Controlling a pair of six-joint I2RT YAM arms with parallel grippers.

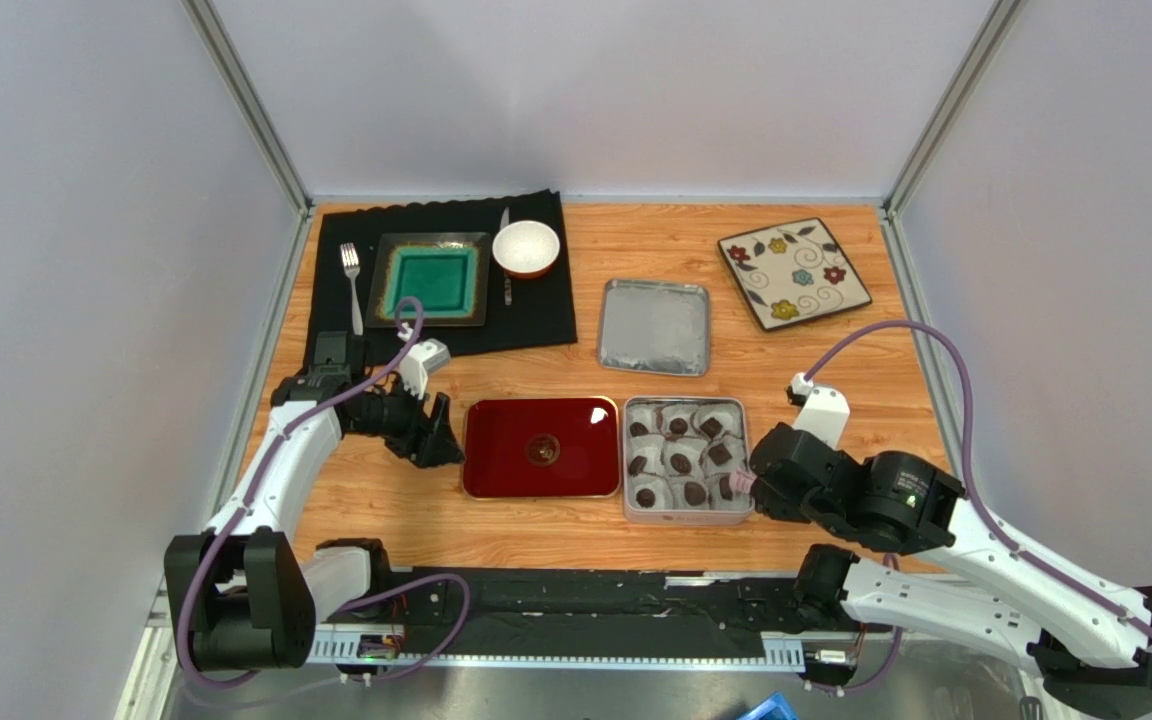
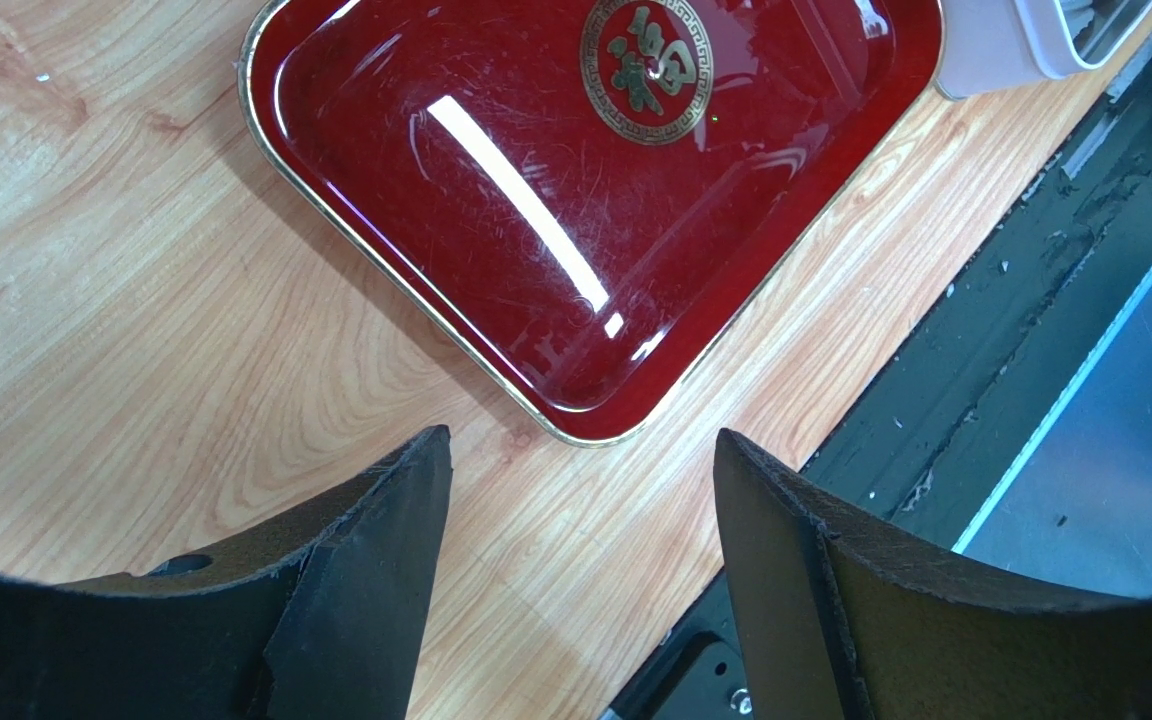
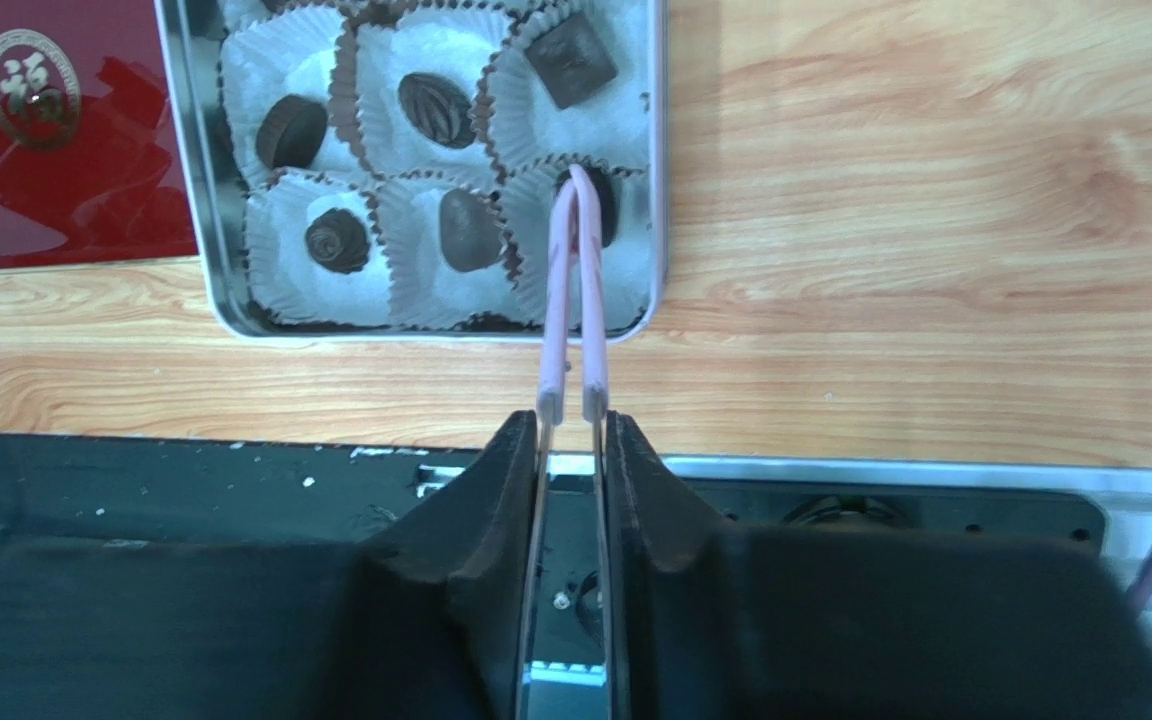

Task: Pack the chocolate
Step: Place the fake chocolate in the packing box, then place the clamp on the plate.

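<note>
Right gripper (image 3: 573,432) clamped on pink tongs (image 3: 593,323), tips ahead at chocolate (image 3: 606,210) in tin (image 3: 657,165), left gripper (image 2: 582,450) jaws apart, red tray (image 2: 507,195) just ahead.

I see red tray (image 1: 507,450) just beside open tin (image 1: 687,518), pink tongs (image 3: 593,345) over its corner, lid (image 1: 654,326) behind, floral plate (image 1: 794,272) far right, black mat (image 1: 537,323) with green plate (image 1: 431,278), fork (image 1: 352,285), white bowl (image 1: 525,248)

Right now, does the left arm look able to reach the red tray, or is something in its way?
Probably yes. The left gripper is open and empty, and the red tray lies just ahead of its fingers, with only a strip of wooden table between them. Nothing stands in the way.
</note>
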